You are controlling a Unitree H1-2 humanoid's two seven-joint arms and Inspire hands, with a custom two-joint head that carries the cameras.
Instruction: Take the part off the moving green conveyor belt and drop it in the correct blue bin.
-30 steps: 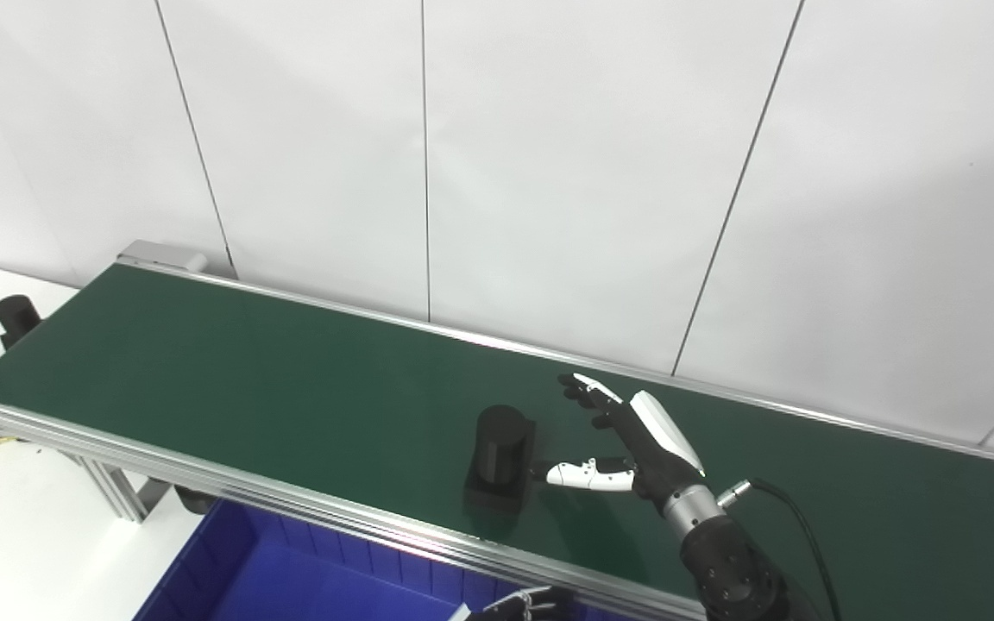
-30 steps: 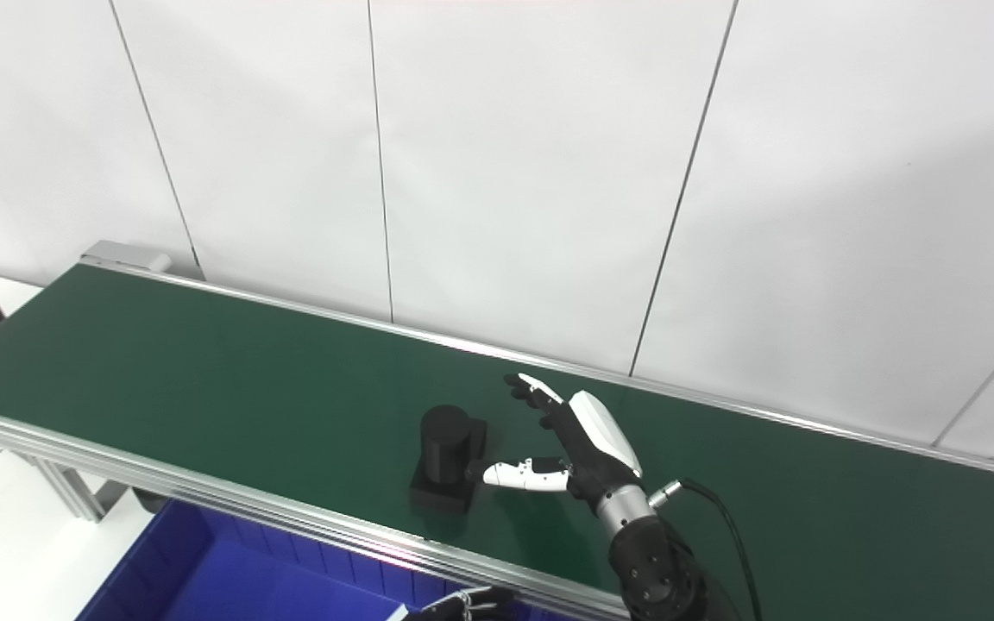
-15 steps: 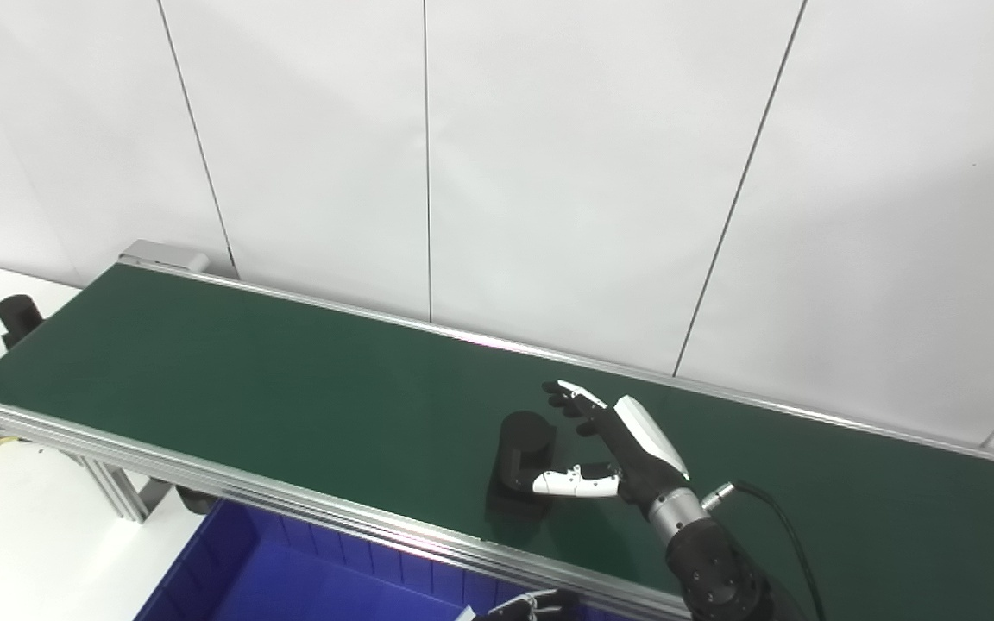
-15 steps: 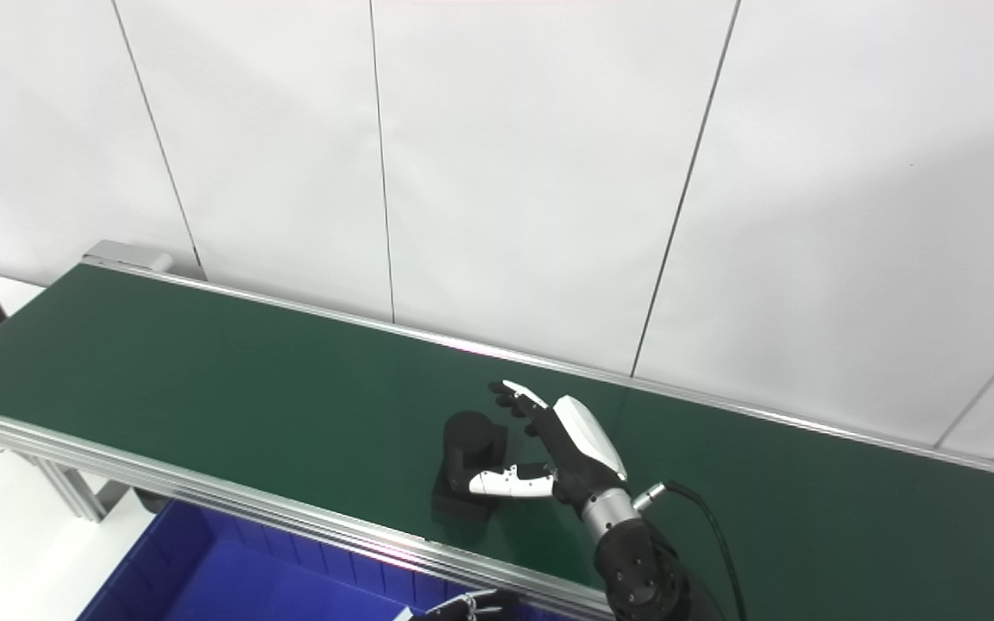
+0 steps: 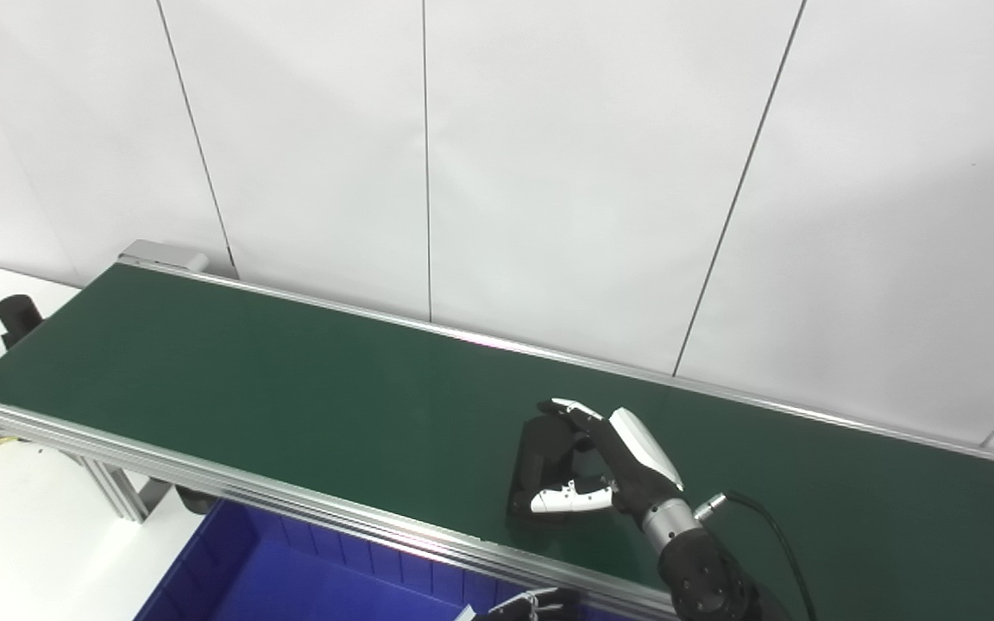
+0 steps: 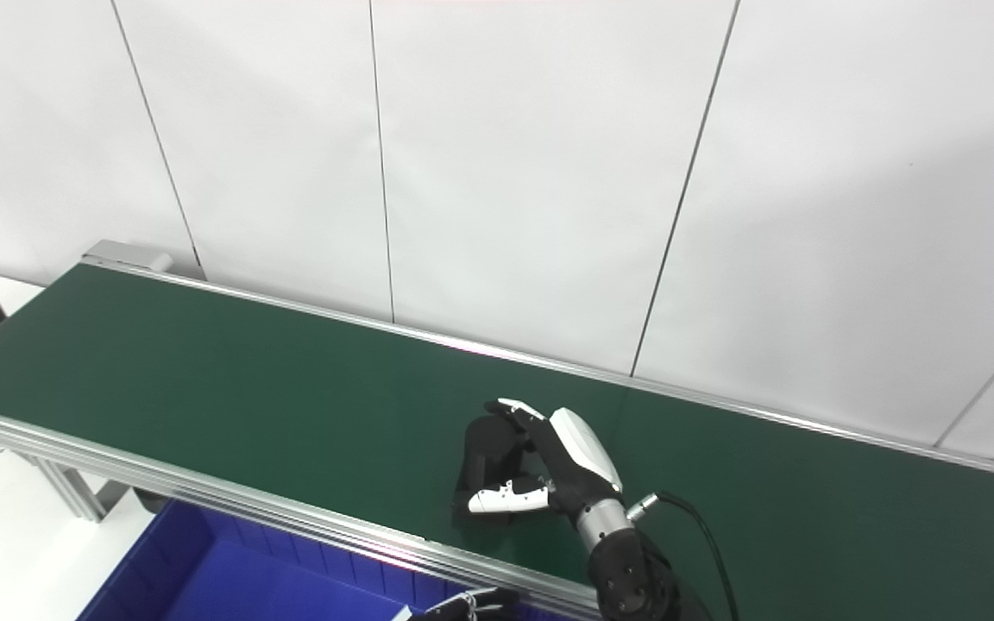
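a long green conveyor belt (image 5: 229,371) runs slantwise from the left edge down toward the lower right, edged with silver metal rails — the near rail catches the light. on it sits one black part (image 5: 540,461), a round cylinder on a squarish base, close to the near rail, a little right of the middle. the belt frame stands on a white table (image 5: 22,552) — seen at lower left

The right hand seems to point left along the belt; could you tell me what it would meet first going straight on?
The black part: the right hand is already curled around it on the green conveyor belt.
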